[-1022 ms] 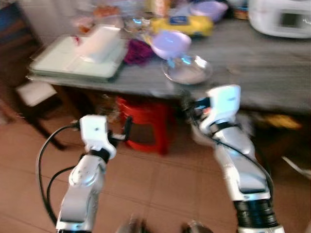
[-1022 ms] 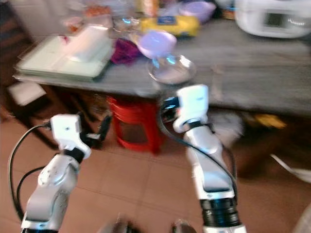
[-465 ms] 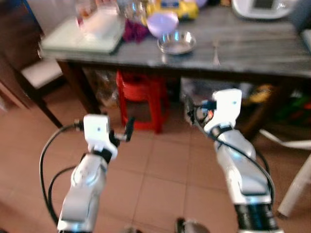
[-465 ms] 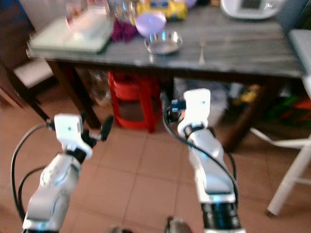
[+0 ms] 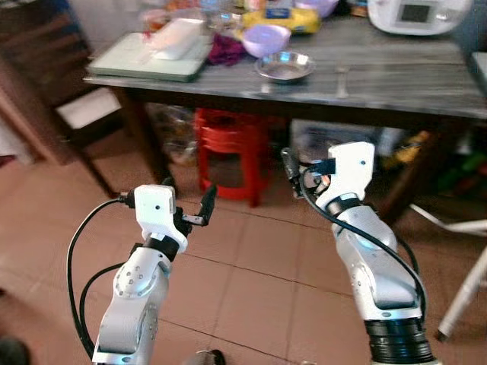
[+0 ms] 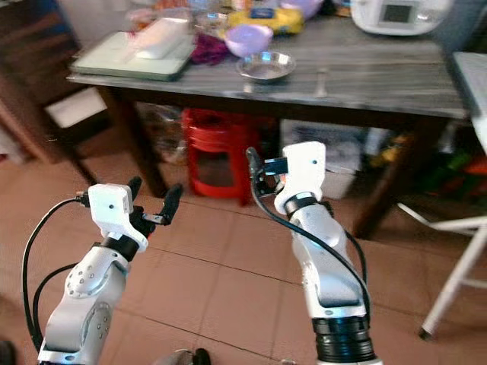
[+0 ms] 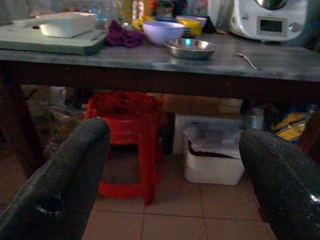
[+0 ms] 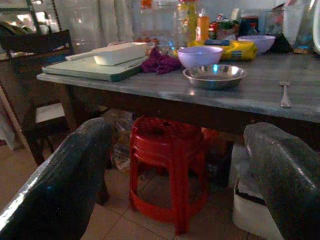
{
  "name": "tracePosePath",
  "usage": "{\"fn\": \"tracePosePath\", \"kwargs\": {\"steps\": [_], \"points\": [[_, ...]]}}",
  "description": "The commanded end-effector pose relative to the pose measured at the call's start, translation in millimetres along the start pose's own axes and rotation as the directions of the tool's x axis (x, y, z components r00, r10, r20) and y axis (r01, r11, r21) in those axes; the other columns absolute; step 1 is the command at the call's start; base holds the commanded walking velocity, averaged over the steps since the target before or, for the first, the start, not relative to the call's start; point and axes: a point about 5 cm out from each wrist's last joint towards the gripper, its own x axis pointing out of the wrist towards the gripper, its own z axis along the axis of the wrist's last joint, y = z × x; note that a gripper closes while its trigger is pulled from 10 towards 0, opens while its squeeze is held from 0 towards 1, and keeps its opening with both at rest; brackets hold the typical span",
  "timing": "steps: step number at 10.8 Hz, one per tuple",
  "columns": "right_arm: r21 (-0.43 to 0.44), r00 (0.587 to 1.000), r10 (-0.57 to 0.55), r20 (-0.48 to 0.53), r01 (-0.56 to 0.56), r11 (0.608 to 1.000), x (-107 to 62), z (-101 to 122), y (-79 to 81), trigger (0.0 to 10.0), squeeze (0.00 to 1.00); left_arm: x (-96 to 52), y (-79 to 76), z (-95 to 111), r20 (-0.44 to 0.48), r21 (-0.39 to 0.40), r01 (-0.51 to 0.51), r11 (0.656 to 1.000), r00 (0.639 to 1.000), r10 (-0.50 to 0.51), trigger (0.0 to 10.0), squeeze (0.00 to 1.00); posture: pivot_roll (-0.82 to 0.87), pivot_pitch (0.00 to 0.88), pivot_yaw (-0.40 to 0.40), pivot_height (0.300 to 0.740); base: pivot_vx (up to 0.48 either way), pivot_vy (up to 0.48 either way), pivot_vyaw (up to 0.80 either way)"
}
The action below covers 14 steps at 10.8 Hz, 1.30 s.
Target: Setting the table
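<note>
A grey table (image 5: 396, 84) stands ahead of me. On it sit a steel bowl (image 5: 284, 66), a purple bowl (image 5: 265, 38) behind it, and a fork (image 5: 342, 80) to the right of them. A green tray (image 5: 141, 65) at the table's left end carries a white dish (image 5: 176, 39). My left gripper (image 5: 189, 198) is held over the floor in front of the table, open and holding nothing. My right gripper (image 8: 177, 130) is also raised short of the table's edge, open and holding nothing, and faces the steel bowl (image 8: 214, 75).
A red stool (image 5: 228, 152) and a white box (image 7: 212, 160) sit under the table. A dark chair (image 5: 84, 114) stands at the left, and a white chair leg (image 5: 464, 296) at the right. A yellow packet (image 5: 293, 19), bottles and a white appliance (image 5: 417, 14) line the table's back. Tiled floor lies between me and the table.
The whole view has pulled back and sharpened: the table now lies farther off and higher in the picture. Both arms keep the same raised pose with fingers open.
</note>
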Motion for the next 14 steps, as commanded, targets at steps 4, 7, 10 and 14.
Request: {"fn": "tracePosePath", "kwargs": {"steps": [4,7,10,14], "points": [[-0.038,0.994,-0.105,-0.011,0.105,0.994,1.9,-1,-15.3,10.0,0.0,0.3,1.5,2,0.021,-0.03,0.006,1.0,1.0,-0.005,10.0,0.0,-0.05,0.144,0.075,0.74,0.0,0.0,0.0],[-0.017,0.994,-0.107,-0.02,0.107,0.994,-0.3,-3,-14.3,10.0,0.0,0.7,-0.9,1,0.015,-0.032,0.023,0.999,1.0,-0.022,10.0,0.0,-0.05,0.15,0.076,0.74,0.0,0.0,0.0],[-0.02,0.993,-0.111,-0.027,0.11,0.994,-0.7,-4,-15.9,10.0,0.0,1.7,-1.7,0,0.011,-0.029,0.026,0.999,1.0,-0.026,10.0,0.0,-0.06,0.151,0.076,0.74,0.0,-0.095,-0.45],[-0.016,0.995,-0.096,-0.032,0.095,0.995,0.1,-6,-12.0,10.0,0.0,1.2,-0.3,-1,0.007,-0.031,0.024,0.999,1.0,-0.024,10.0,0.0,-0.05,0.152,0.077,0.74,0.0,-0.364,0.0]]}}
